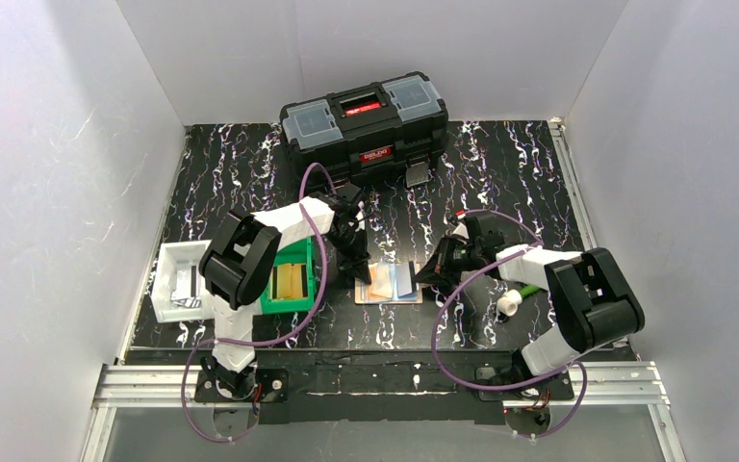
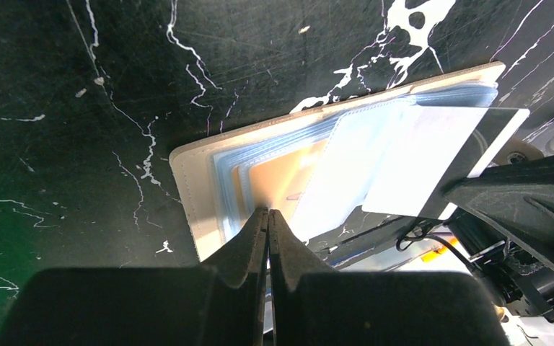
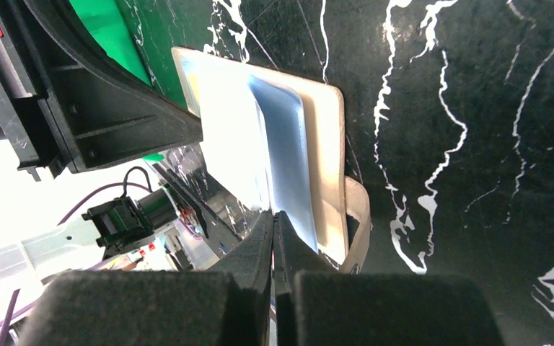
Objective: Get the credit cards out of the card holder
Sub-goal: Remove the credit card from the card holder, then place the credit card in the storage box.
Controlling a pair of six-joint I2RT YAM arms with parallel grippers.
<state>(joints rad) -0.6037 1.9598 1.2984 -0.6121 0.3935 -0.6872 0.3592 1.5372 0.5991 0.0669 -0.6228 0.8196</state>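
Note:
The tan card holder lies open on the black marbled table between the two grippers. It also shows in the left wrist view and the right wrist view. An orange-tan card sits in its left half under clear sleeves. My left gripper is shut, its tips touching that card's near edge; I cannot tell whether it pinches it. My right gripper is shut on the edge of a light blue card, which is lifted off the holder's right half and shows pale in the left wrist view.
A black toolbox stands at the back. A green bin with yellow-tan slabs and a white tray stand left of the holder. A small white cylinder lies under the right arm. White walls close in the table.

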